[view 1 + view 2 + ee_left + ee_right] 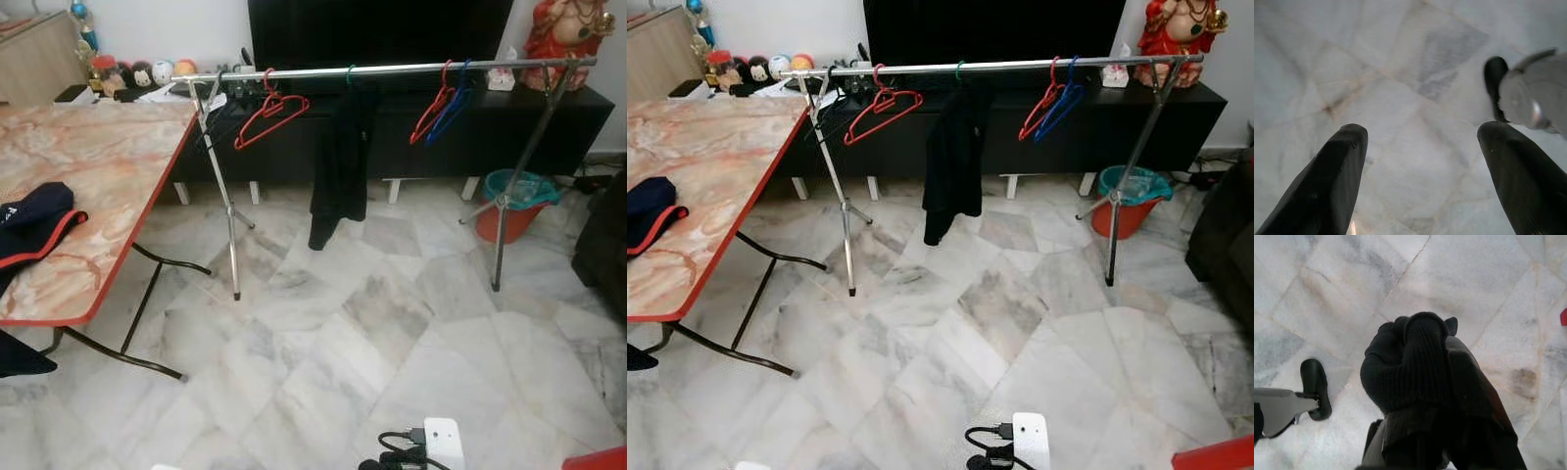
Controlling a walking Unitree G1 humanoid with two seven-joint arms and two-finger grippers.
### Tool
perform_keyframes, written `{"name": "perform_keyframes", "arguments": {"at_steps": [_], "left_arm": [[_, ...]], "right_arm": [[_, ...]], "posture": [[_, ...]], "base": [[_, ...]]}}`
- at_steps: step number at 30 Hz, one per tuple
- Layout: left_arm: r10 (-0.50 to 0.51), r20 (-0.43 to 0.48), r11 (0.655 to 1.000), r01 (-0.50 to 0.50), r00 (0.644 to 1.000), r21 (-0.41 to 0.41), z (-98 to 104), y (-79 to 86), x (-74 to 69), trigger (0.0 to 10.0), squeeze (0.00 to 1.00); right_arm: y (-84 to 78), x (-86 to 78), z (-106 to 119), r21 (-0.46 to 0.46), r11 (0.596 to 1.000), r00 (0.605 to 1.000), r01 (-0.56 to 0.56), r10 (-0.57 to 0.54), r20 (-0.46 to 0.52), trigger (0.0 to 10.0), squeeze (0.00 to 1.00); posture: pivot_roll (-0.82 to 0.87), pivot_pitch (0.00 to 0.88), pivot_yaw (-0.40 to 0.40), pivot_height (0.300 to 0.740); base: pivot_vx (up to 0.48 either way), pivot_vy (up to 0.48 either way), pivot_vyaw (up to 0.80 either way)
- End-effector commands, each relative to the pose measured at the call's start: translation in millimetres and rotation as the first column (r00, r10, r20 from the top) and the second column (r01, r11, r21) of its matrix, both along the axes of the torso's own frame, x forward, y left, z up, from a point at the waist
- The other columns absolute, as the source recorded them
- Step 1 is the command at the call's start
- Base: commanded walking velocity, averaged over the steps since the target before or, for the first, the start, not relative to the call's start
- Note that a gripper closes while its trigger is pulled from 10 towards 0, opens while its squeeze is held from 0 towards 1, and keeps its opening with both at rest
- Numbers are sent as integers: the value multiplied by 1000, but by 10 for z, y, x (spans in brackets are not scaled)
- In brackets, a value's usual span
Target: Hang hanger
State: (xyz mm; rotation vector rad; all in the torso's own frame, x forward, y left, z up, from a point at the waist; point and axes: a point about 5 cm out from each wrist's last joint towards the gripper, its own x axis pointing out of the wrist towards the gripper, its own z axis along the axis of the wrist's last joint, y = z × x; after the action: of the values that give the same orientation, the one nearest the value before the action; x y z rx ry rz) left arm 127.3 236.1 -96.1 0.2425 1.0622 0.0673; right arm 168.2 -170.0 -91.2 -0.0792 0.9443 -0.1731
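Rack stands across the room at 12 o'clock from you, in front of the dark TV cabinet. Already on the rail: red hanger toward 11, black garment on a green hook near centre, and a red hanger plus blue hanger together toward 1.

Left gripper: fingers spread wide, nothing between them, hanging over bare floor. Right gripper: wrapped in what looks like a black knit glove or sleeve, so I can't tell whether it's open or closed, or whether it holds anything. No hanger visible in either claw.

Judgement: the task looks either at its start, with a hanger not yet picked up, or done. I can't say which. If you still need one, I see no loose hanger on the table at 9, only a navy garment with red trim.

Floor is pale polished marble, probably slick. White housing and cable at 6 are part of your own right wrist. Orange bucket sits by the rack's leg at 2.
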Motion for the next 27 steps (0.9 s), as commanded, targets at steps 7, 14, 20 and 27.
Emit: {"name": "perform_keyframes", "arguments": {"at_steps": [7,14,20,27], "left_arm": [[196,171,981,-192,966,-35,45,40,-33,10000,0],[138,578,990,-96,805,-102,697,215,945,10000,0],[84,712,996,-64,697,-55,923,236,1066,10000,0],[75,856,995,19,511,-98,1317,135,1187,10000,0]], "right_arm": [[-188,342,284,-93,995,956,40,-11,292,10000,0],[-387,413,478,-112,988,882,108,-44,468,10000,0],[-488,449,624,-114,988,826,104,-22,563,10000,0],[-546,638,935,-138,987,731,85,32,682,10000,0]], "posture": [[-23,0,53,740],[-11,0,33,740],[-7,0,12,740],[18,0,-10,740]], "base": [[0,0,0],[0,0,0],[0,0,0],[0,0,0]]}}
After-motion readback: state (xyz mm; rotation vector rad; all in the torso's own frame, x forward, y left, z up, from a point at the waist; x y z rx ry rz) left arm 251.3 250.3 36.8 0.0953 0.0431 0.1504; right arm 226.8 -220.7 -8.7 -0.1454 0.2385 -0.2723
